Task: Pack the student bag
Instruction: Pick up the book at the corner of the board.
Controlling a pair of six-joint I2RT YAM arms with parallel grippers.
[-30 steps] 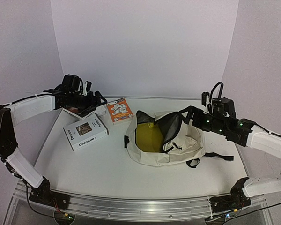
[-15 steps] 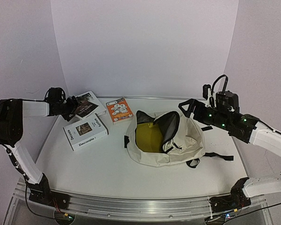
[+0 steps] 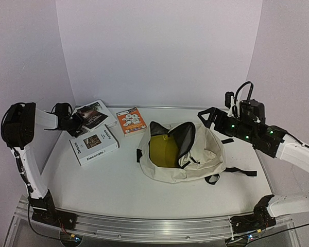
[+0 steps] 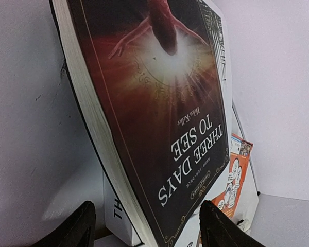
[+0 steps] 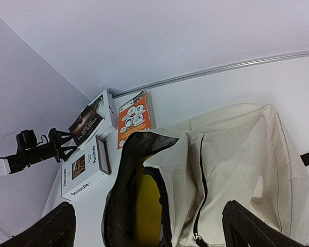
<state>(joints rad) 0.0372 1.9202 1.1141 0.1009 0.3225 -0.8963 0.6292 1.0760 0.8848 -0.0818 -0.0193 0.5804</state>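
Pulling away from the student bag (image 3: 195, 154), your right gripper (image 3: 205, 116) now hangs just above its far right side with fingers spread and empty. The mouth it was at a second ago stays gaping on the yellow inside (image 3: 159, 150), so the bag, lying on the table (image 3: 118, 185) between your two grippers, looks ready to load. Well left of the bag, your left gripper (image 3: 77, 122) has swung back level with the dark book (image 3: 94, 116), fingers apart around its edge but not pinching. I read that as the first pick starting, with the Decorate book (image 3: 94, 144) and orange book (image 3: 132, 121) unpacked.
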